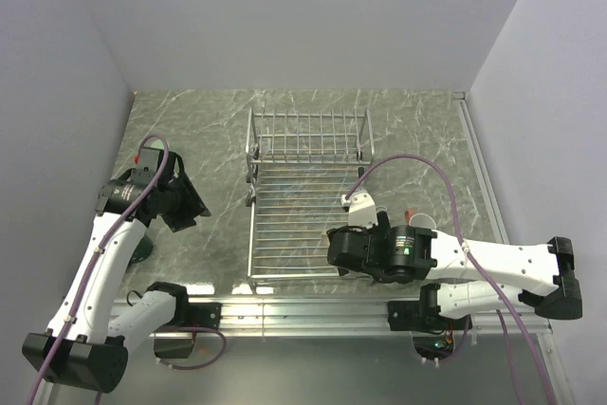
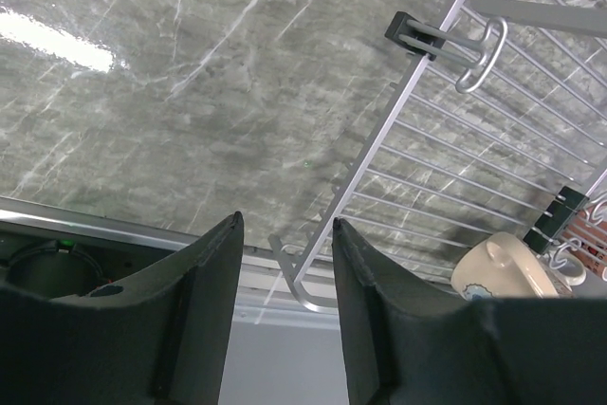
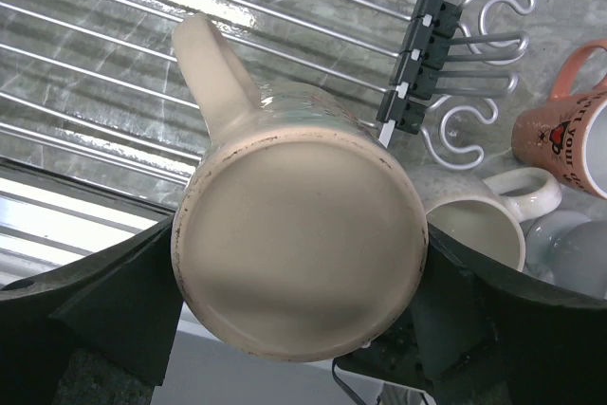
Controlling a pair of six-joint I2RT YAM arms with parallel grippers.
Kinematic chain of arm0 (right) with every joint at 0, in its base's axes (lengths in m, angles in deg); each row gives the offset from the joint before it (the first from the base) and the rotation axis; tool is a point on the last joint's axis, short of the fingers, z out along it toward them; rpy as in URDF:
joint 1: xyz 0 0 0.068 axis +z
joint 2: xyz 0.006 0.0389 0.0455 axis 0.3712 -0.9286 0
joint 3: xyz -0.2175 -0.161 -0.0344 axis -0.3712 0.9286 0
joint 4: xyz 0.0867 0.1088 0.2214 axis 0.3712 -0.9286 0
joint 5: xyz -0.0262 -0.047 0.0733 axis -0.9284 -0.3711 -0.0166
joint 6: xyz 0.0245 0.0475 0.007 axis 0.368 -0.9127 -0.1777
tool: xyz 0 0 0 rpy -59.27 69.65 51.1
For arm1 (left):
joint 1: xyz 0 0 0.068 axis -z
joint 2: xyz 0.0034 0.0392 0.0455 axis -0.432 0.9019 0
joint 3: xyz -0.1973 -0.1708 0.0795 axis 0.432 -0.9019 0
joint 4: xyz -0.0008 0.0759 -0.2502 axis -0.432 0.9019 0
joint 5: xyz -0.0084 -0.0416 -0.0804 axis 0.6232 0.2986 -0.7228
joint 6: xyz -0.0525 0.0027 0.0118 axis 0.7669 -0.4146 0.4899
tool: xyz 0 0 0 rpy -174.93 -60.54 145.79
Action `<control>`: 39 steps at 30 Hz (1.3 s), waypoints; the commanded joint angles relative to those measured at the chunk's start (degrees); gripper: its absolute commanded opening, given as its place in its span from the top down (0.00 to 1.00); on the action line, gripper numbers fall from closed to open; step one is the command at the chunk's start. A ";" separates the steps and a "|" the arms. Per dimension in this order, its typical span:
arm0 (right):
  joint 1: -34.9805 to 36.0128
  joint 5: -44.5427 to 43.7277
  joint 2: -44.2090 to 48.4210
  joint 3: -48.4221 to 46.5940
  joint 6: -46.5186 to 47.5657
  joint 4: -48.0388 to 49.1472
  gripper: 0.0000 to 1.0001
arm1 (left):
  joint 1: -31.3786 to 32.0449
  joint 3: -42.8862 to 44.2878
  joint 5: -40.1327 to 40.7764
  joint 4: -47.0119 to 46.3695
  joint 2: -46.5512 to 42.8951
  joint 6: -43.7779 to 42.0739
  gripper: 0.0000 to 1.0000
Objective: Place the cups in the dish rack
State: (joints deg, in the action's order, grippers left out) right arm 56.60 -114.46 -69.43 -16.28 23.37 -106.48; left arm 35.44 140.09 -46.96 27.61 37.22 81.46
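Note:
The silver wire dish rack (image 1: 303,206) stands mid-table and holds no cups. My right gripper (image 1: 343,249) is shut on the tan mug (image 3: 299,244) over the rack's near right corner. The mug's base faces the right wrist camera and its handle points toward the rack wires (image 3: 104,73). The tan mug also shows in the left wrist view (image 2: 503,270). The salmon-red mug (image 3: 567,135), cream-white mug (image 3: 479,225) and pale blue mug (image 3: 569,253) stand right of the rack. A dark teal mug (image 1: 142,251) is partly hidden under my left arm. My left gripper (image 2: 285,234) is open and empty, left of the rack (image 2: 455,149). The light green mug is out of view.
Hooked wire ends and black clips (image 3: 422,64) stick out of the rack's right side toward the mugs. A metal rail (image 1: 303,308) runs along the near table edge. Grey walls close in the table on the left, back and right.

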 commanded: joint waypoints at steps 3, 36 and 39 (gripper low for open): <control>1.24 -1.25 -0.54 -2.66 -0.98 -6.83 0.13 | 0.17 2.84 1.66 1.02 0.36 -0.41 0.51; 3.35 -3.10 3.33 -25.16 3.77 -10.78 0.00 | -6.42 24.27 21.79 5.87 19.07 1.96 0.46; 3.35 -2.04 5.17 -24.55 3.68 -10.43 0.00 | -8.17 25.60 22.94 3.06 24.17 0.21 0.27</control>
State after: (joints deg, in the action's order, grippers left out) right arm 59.46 -115.62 -66.48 -40.12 26.69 -116.40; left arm 28.71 163.21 -27.31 33.49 58.08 82.58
